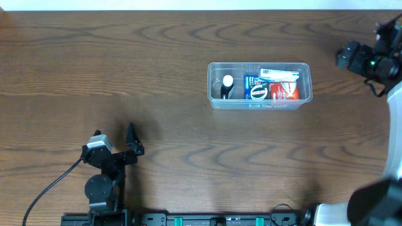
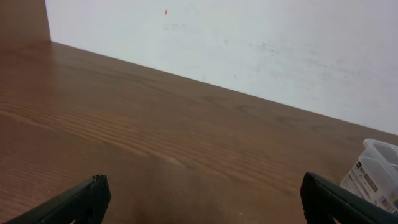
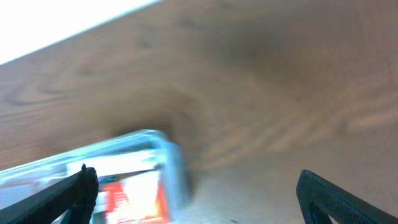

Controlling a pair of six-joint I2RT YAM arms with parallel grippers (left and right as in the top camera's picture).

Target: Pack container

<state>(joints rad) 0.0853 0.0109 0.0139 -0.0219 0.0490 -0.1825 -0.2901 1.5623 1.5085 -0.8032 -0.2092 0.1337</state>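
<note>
Wood-grain table [image 1: 125,63] carries container [image 1: 211,88] holding packets [image 1: 276,89], bottle [image 1: 227,86].

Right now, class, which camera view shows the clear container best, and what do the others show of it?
The overhead view: the whole container shows, sharp, with its full rim. The left wrist view catches only one corner at its right edge; the right wrist view shows one blurred end at lower left.

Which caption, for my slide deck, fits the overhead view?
Container on table holding packets and a bottle; left end effector and right end effector open, clear of it.
</note>
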